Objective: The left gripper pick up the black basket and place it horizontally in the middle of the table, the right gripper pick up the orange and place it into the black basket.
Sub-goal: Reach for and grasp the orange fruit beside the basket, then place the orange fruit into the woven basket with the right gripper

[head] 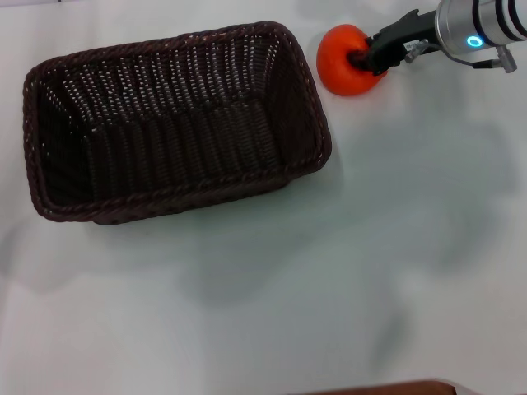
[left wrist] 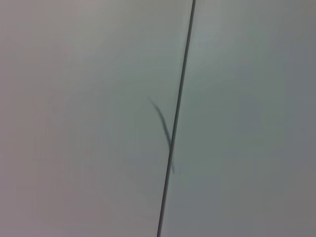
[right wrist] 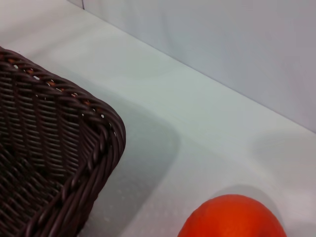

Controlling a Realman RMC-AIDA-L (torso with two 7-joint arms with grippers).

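Note:
The black basket (head: 173, 123) lies lengthwise on the white table (head: 272, 313), left of centre, open side up and with nothing in it. One of its corners shows in the right wrist view (right wrist: 59, 163). The orange (head: 350, 59) is just past the basket's far right corner. It also shows close up in the right wrist view (right wrist: 232, 217), with a shadow under it on the table. My right gripper (head: 370, 58) reaches in from the right and its black tip overlaps the orange's right side. My left gripper is out of view.
A silver arm segment with a blue ring (head: 475, 41) extends off the far right. The left wrist view shows only a pale surface with a thin dark seam (left wrist: 177, 118). A brown edge (head: 387, 388) borders the table's near side.

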